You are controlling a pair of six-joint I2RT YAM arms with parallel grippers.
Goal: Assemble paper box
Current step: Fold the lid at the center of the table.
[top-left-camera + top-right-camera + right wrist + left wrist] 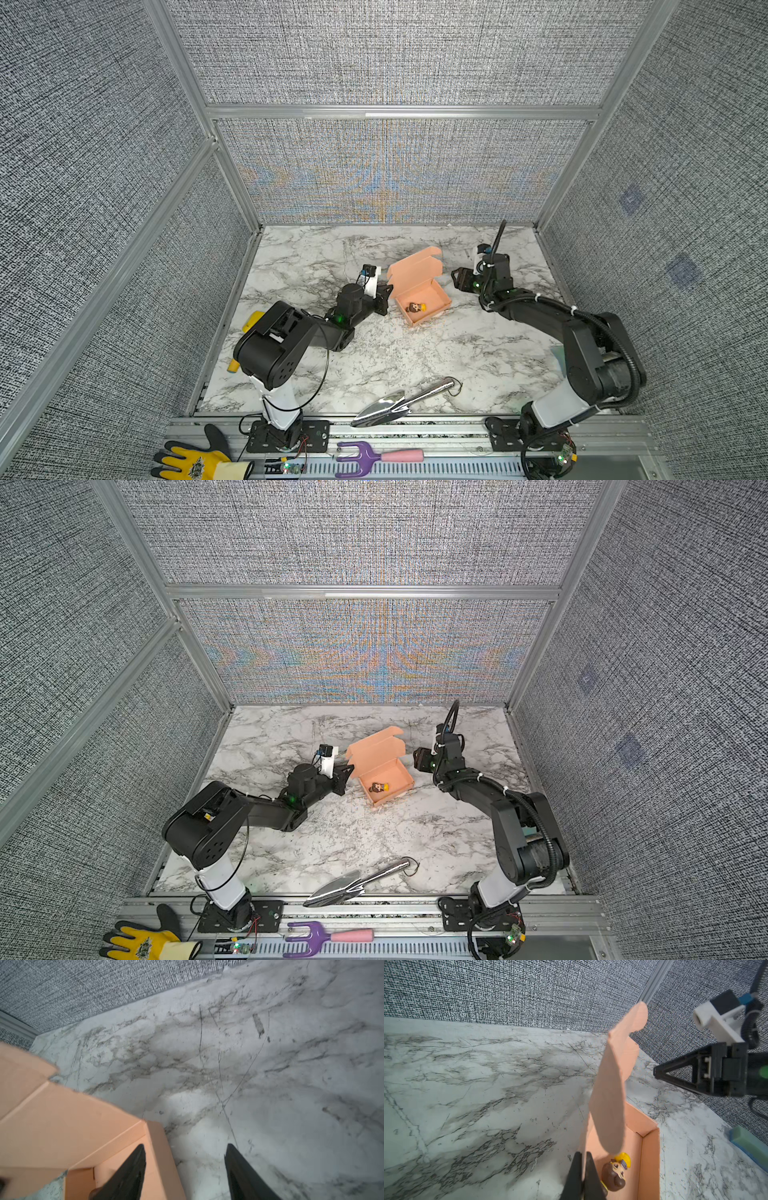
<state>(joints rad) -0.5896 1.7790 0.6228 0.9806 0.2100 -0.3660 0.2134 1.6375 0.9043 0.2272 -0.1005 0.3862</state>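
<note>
Aluminium rails frame the grey coarse-woven fabric walls, which enclose a white, grey-veined marble-look worktop. Toward its far middle sits the salmon-pink cardboard paper box, a shallow rectangular tray with its scalloped lid standing up. The left claw is closed, pinching the tray's side wall. The right claw gapes open just beside the opposite side. Inside the tray lies a small brown-haired, yellow toy figure.

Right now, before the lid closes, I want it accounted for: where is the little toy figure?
In both top views the toy figure lies inside the open paper box, mid-table, near the wall the left gripper pinches.
</note>
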